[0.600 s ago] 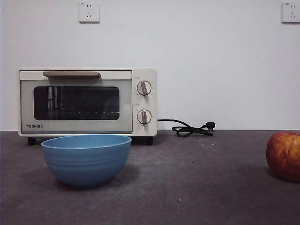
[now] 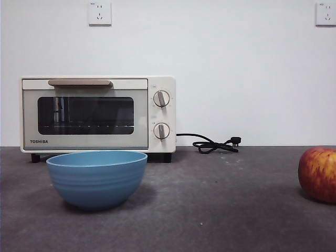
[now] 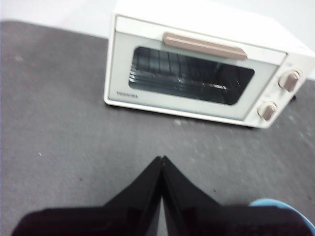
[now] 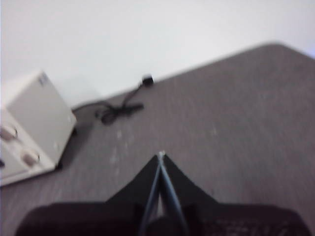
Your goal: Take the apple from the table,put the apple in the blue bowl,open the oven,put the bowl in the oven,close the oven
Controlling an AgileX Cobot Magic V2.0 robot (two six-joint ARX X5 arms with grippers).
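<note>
The red apple [image 2: 318,174] with yellow streaks rests on the dark grey table [image 2: 220,210] at the right edge of the front view. The blue bowl [image 2: 96,178] stands empty at the front left, before the cream oven [image 2: 98,114], whose door is closed; a sliver of the bowl [image 3: 275,209] shows in the left wrist view. My left gripper [image 3: 162,160] is shut and empty above the table, facing the oven [image 3: 206,64]. My right gripper [image 4: 160,156] is shut and empty over bare table beside the oven's side [image 4: 32,123]. Neither gripper shows in the front view.
The oven's black cord [image 2: 212,144] lies coiled behind on the table, also seen as the cord [image 4: 120,105] in the right wrist view. Two wall sockets [image 2: 100,13] sit high on the white wall.
</note>
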